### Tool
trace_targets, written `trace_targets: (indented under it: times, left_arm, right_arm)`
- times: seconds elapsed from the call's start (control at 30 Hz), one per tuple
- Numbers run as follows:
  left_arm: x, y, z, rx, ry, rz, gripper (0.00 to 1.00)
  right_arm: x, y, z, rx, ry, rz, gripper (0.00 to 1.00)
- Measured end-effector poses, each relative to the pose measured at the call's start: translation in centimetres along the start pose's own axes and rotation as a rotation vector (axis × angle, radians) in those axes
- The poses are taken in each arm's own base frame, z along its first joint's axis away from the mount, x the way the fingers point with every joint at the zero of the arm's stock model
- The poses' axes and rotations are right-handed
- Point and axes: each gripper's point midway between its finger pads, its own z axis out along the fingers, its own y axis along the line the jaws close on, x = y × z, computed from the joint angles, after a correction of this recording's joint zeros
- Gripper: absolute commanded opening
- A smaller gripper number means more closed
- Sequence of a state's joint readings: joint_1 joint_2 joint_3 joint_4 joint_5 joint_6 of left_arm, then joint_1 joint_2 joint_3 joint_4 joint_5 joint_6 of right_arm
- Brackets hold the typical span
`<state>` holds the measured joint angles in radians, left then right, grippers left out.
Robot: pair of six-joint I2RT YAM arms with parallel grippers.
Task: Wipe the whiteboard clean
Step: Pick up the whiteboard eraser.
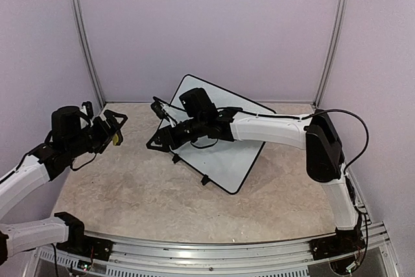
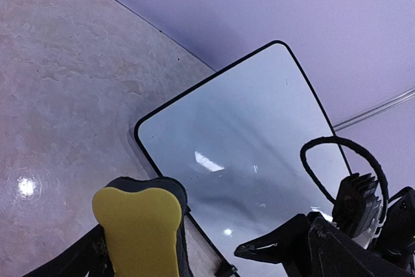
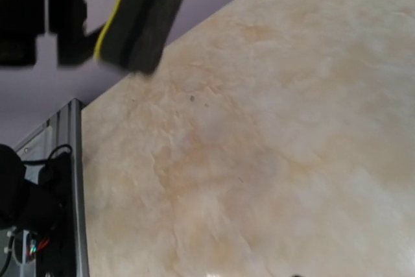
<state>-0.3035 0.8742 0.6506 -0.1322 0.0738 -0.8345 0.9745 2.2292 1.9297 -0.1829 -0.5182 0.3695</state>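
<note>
Two grippers are seen over the left half of the table (image 1: 130, 186), and the left one is shown carrying an eraser. The whiteboard (image 1: 237, 160) is propped up at a slant near the middle of the table. It is turned on a diagonal, so that one corner is aimed at the back wall (image 1: 207, 24) and another at the near edge. Its face is turned up, presumably so that it can be swept from above. No writing is made out on the parts shown in the overhead and left wrist views, though a strip is hidden beneath the right arm (image 1: 272, 124).

That arm is stretched across the board, and the right gripper (image 1: 157, 139) is raised at the board's left edge. Whether its jaws are parted cannot be told; the left gripper's eraser is caught in its wrist view, with bare table below. The left gripper (image 1: 111, 128) holds the eraser, jaws spread wide. It is raised near the board's left side, apart from it and facing it, probably holding the eraser out for the right gripper to take.

Open table is found in front of the board and to its left. The back corner is set close to the wall, and the right corner lies not far from the post (image 1: 334, 37). Judged from the clean surface, little or nothing is left to wipe.
</note>
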Motion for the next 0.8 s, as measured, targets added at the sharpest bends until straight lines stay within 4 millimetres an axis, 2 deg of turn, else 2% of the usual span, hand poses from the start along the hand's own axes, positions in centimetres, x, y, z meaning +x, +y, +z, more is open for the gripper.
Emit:
trace_targets:
  times: [0.1,0.17,0.27,0.43,0.63,0.8]
  left_arm:
    - [1.2,-1.0,-0.4,0.052,0.017,-0.034,0.99]
    - [1.8,-1.7,-0.7,0.091,0.024,-0.053,0.99]
    - [2.6,-2.6,-1.2,0.149,0.028,-0.076,0.99]
    - [3.3,-3.2,-1.7,0.195,0.03,-0.101,0.99]
    - [2.6,-4.1,-2.2,0.235,-0.003,-0.113,0.99]
    - [2.8,-4.7,-2.6,0.275,-0.009,-0.122,0.99]
  right_arm:
    - [0.3,0.9,2.2,-0.04,-0.01,-0.015,0.48]
    - [0.3,1.6,2.8,-0.066,-0.02,-0.021,0.47]
    - [-0.5,3.2,3.0,-0.105,-0.043,-0.038,0.47]
    - [-3.2,6.0,2.6,-0.163,-0.116,-0.104,0.47]
    - [-3.4,6.9,2.9,-0.176,-0.131,-0.132,0.47]
    - [-3.4,7.0,3.4,-0.168,-0.136,-0.137,0.46]
